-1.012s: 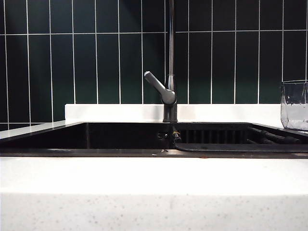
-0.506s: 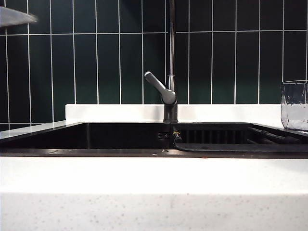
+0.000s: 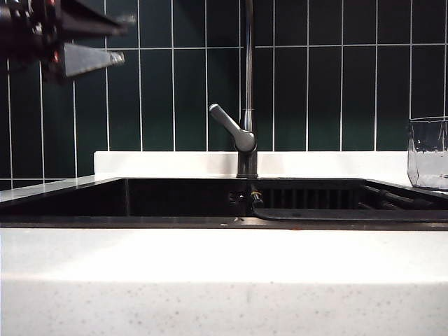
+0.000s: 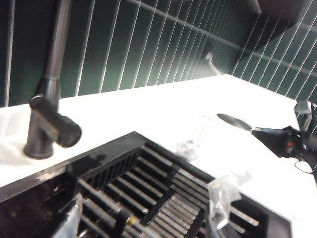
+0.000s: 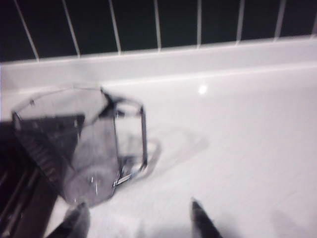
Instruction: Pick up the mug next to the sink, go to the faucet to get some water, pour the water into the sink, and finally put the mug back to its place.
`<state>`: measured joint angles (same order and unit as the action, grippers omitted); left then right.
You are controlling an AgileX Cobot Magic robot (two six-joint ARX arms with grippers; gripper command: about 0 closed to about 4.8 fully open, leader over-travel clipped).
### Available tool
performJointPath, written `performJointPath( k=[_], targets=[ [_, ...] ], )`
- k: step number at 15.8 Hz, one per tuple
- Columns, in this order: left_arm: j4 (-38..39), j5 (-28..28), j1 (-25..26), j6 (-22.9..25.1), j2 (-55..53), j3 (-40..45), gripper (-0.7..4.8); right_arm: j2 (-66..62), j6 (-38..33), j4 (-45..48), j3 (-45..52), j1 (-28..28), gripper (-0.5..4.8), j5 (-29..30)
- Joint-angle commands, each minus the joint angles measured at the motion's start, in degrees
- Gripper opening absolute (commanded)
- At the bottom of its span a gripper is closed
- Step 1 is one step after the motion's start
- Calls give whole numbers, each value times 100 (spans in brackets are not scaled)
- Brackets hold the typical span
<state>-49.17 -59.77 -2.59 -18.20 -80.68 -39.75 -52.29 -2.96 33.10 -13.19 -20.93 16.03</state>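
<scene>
Mug (image 5: 81, 148) of clear faceted glass is standing upright on the white counter (image 3: 224, 255), just beside the sink (image 3: 182, 199) on the side of its ribbed rack (image 4: 163, 198); I cannot tell through the blurred glass whether anything is in it. The sink is showing nothing in its dark basin from here. I am seeing no label or writing on any of these things.

My right gripper (image 5: 136, 218) is hovering just short of the mug, its two fingertips (image 5: 200, 218) spread wide and not touching the glass; nothing is between them. From the exterior view this gripper is out of sight, and the mug (image 3: 428, 152) is sitting at the far right edge, well apart from the faucet (image 3: 246, 105).

My left gripper (image 3: 115, 42) is hanging high above the sink's other end, well apart from the faucet, jaws parted and gripping nothing. Its wrist camera is looking down on the faucet (image 4: 49, 99) base and the rack.
</scene>
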Motion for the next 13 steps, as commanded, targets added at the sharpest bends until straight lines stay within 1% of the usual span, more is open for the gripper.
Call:
performJointPath(
  k=[1,2,4,5,7,9,10,13],
  targets=[
    [-286,-74,-2,323,-343,-151,322,-1303,-48,986,-192,13,261,358],
    [-455,-68,-11,321,-529,-173,322,-1921,-46,1491,-297,44,261,361],
    [-525,-70,-26,326,-802,-208,322,-2817,-74,2404,-470,50,261,474],
    [-557,-72,-33,323,-925,-245,322,-3171,-184,2761,-555,59,261,496],
    [-691,-87,-31,323,-1113,-293,322,-3556,-173,3294,-608,127,261,671],
    [-820,-46,-31,348,-1174,-306,318,-3753,-96,3604,-643,136,261,664],
    [-835,-24,-31,463,-1174,-308,317,-3764,24,3593,-675,151,261,664],
    [-831,57,-31,492,-1176,-463,317,-3963,109,3576,-970,146,261,667]
  ],
)
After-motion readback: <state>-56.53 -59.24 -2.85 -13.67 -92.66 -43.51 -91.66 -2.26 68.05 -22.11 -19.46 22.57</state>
